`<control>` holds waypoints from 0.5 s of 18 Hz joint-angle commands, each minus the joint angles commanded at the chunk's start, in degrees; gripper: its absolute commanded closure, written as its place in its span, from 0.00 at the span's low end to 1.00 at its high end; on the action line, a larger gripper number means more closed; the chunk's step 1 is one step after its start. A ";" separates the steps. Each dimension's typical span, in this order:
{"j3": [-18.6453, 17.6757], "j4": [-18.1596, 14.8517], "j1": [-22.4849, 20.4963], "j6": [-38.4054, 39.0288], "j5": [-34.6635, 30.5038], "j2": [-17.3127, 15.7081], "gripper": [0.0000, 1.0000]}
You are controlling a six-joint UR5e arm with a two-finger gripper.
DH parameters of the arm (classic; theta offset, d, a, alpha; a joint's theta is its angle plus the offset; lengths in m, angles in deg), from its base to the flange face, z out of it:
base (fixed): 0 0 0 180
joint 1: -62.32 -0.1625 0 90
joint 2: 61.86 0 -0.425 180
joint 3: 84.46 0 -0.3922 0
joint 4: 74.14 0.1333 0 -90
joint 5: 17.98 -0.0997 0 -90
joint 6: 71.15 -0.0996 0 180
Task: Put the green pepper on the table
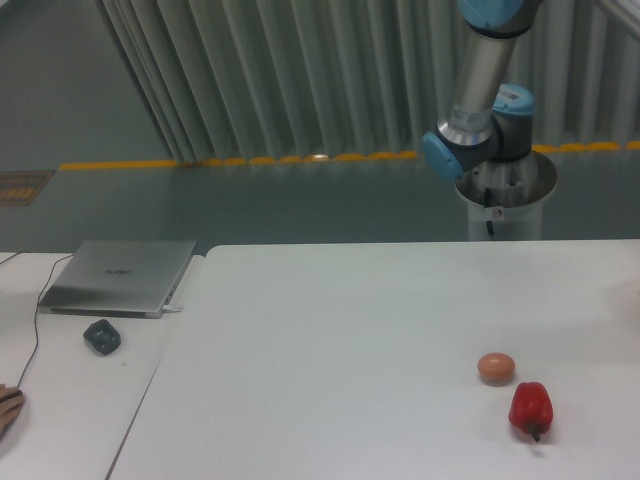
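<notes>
On the closed laptop (118,276), left on the narrower desk (60,400), sits a faint mark too small to read. Beyond the table (330,340) only my arm (482,95) shows, from its base up to the frame's top edge; my jaws lie out of view (so their opening I cannot tell). No green pepper is visible to me. A red pepper (530,408) and a brownish ball (496,367) rest close together at right.

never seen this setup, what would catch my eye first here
The red pepper stands out near the front right of the white table, with a small brownish-orange ball just behind it. Behind the table rises the robot arm, its gripper out of frame. No green pepper shows.
</notes>
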 joint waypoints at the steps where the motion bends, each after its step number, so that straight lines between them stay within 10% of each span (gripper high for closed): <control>1: 0.09 0.00 0.09 0.53 0.17 0.17 0.00; 9: -0.61 0.00 -0.35 0.09 0.79 0.18 0.00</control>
